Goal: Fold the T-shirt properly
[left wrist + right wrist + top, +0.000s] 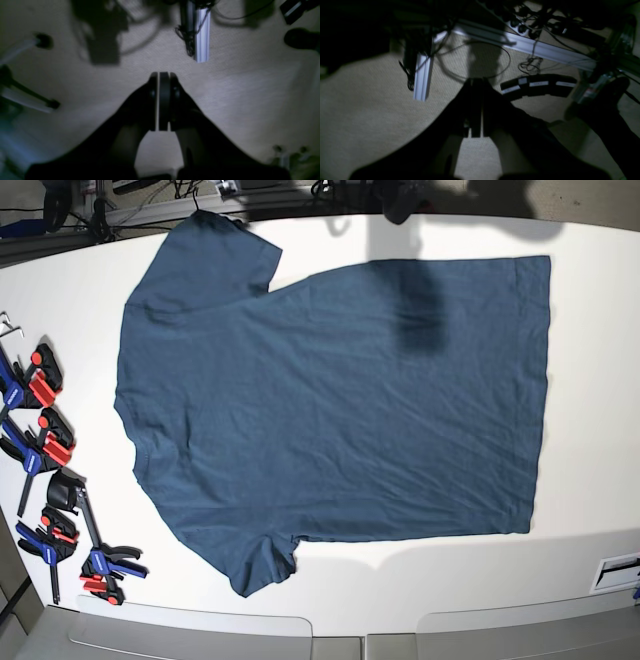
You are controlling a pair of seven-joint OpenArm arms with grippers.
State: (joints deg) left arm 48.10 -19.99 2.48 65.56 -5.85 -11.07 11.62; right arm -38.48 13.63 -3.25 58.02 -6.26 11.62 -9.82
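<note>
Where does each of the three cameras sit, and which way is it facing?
Left wrist: behind the shut left gripper, facing carpeted floor and an aluminium frame leg.
Right wrist: behind the shut right gripper, facing floor, a frame leg and cables.
Base: overhead, looking down on the T-shirt spread flat on the white table; neither gripper shows.
Shared: both wrist views show carpet and framing.

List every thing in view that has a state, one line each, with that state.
T-shirt: spread flat on the table, unfolded, both sleeves out, collar end toward the clamps.
Left gripper: shut, holding nothing, over the carpet floor.
Right gripper: shut, holding nothing, over the carpet floor.
Clamps: lying in a row along the table edge, apart from the T-shirt.
Table: white, bearing the T-shirt and clamps.
</note>
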